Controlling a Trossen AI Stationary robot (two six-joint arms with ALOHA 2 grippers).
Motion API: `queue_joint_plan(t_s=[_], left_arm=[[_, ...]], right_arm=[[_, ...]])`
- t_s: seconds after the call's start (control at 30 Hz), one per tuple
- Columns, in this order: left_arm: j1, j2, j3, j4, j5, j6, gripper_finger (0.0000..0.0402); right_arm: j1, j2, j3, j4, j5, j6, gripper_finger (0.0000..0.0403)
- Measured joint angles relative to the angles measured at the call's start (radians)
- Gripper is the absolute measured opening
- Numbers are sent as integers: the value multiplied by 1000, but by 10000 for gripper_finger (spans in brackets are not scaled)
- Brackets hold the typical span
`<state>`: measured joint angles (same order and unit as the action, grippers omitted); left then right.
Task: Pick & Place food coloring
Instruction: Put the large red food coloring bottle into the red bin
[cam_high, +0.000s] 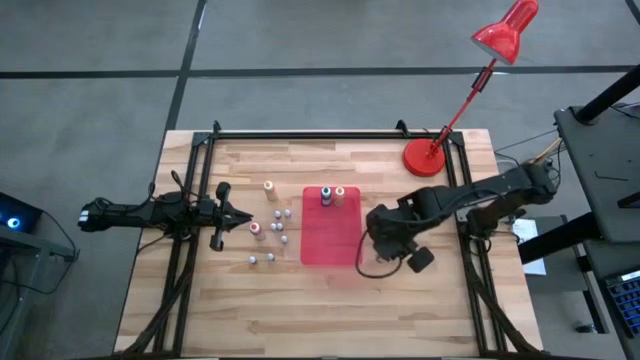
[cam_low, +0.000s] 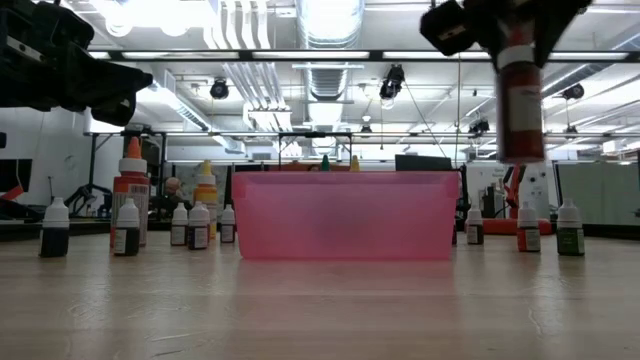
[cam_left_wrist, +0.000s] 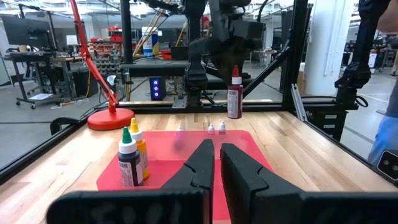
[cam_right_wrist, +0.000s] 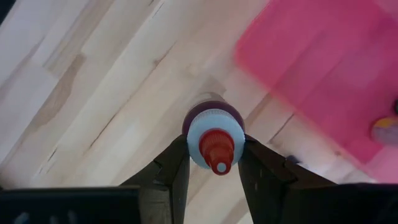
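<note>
High view: the right gripper (cam_high: 378, 240), fingers pinching a dark red bottle (cam_right_wrist: 213, 134) upright by its cap, carries it clear of the desk (cam_high: 440, 300) beside the red tray (cam_high: 331, 245), likely for placement. The left gripper (cam_high: 243, 217) waits, fingers pressed together.

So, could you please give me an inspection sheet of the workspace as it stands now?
Surface: wooden table, black frame rails along its edges.
Job's things: two bottles stand in the red tray; small bottles stand on the wood to its left.
Clutter: red lamp on the back right corner.
Grippers: right gripper holds a red-tipped bottle above the wood by the tray; left gripper shut, empty, raised at the left.
Cables: one loops below the right arm.
Surroundings: workshop; person's sleeve at the left wrist view's edge.
</note>
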<state>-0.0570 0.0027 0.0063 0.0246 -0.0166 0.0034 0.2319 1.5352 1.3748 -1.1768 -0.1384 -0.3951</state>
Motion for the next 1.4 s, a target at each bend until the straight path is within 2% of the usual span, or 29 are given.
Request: queue_joint_plan(t_s=[0.4, 0.97, 1.4], left_arm=[[0, 0, 0, 0, 0, 0, 3], [0, 0, 0, 0, 0, 0, 3], [0, 0, 0, 0, 0, 0, 3]], right_arm=[[-118, 82, 135, -2, -1, 55, 111], [-312, 84, 143, 4, 2, -21, 110], [-387, 128, 155, 2, 0, 5, 111]])
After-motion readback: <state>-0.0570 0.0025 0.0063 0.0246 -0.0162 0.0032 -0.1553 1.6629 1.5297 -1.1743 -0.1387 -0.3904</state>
